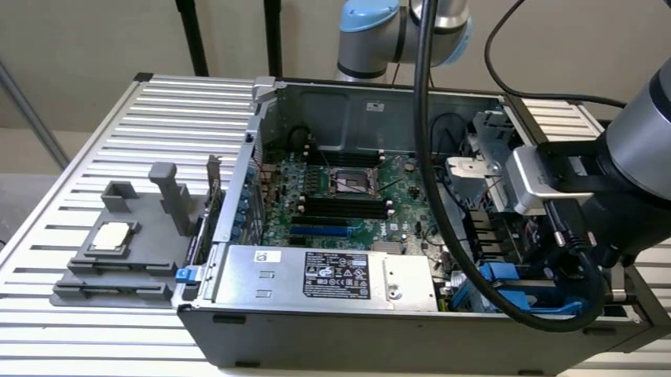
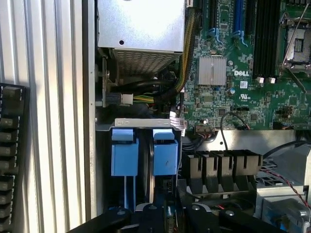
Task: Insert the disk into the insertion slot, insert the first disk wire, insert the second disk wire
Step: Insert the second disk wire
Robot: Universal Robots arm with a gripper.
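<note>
The insertion slot (image 2: 141, 127), a grey metal bay, sits at the front corner of the open computer case. Two bright blue plastic tabs (image 2: 123, 153) stand side by side in it, with a dark gap and a thin pale edge between them. Whether that edge is the disk I cannot tell; its labelled face is hidden. My gripper (image 2: 163, 216) shows as black parts at the wrist view's bottom edge, short of the blue tabs. In the exterior view the arm's wrist (image 1: 566, 188) hangs over the blue parts (image 1: 508, 284) at the case's right front corner. A loose white connector (image 2: 177, 124) on a wire lies beside the bay.
The large silver box with a black label (image 1: 325, 275) fills the case's front beside the bay. Yellow and black cables (image 2: 146, 97) run from it. The green motherboard (image 1: 346, 188) lies behind. A grey fixture holding a chip (image 1: 110, 239) stands on the slatted table at the exterior view's left.
</note>
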